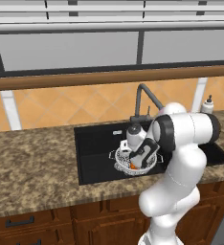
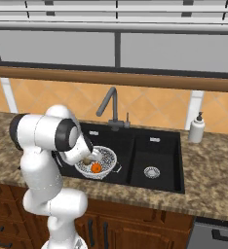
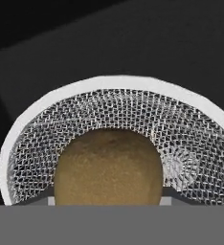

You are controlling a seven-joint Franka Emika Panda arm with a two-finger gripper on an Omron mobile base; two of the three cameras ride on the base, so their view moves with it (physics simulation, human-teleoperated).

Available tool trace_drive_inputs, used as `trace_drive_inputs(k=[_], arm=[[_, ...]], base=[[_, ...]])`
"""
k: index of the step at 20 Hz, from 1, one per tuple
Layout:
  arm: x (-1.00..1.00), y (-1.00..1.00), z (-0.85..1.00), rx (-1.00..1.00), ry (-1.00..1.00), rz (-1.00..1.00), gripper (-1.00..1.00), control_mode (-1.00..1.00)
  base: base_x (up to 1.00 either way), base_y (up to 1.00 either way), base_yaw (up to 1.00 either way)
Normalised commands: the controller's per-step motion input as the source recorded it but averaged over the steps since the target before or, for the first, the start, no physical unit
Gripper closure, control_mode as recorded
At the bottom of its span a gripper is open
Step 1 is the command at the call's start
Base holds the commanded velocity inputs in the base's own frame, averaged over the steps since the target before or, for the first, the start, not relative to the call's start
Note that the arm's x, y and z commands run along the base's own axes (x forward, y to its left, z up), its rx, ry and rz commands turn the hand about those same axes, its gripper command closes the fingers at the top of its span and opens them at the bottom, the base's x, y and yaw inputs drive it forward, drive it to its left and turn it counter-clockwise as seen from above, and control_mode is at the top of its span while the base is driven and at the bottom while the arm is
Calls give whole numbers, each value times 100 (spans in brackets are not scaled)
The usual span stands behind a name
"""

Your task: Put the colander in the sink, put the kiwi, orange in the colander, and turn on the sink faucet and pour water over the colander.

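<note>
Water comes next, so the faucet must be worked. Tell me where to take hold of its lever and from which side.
Grip the small lever, an upright stub right of the sink faucet base. Come from above and in front, jaws straddling it: the wall stands behind, and the gooseneck leans left, clear of that side.

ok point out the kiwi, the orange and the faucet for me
kiwi [image 3: 108,167], hand view, middle of its brown skin, over the colander mesh.
orange [image 2: 96,168], right base view, its visible top, inside the colander.
sink faucet [image 2: 114,106], right base view, upright part of the dark neck.
</note>
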Motion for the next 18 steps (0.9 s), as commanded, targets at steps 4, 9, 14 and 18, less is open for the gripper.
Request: trace_drive_inputs(k=[4, 9, 14, 18], arm=[[65, 3, -29, 0, 4, -12, 100, -100], [59, 15, -46, 0, 5, -12, 100, -100], [17, 5, -47, 0, 1, -9, 100, -100], [-15, -3, -21, 2, -4, -7, -100, -100]], base=[[0, 0, 0], [0, 0, 0], [0, 0, 0], [0, 0, 0]])
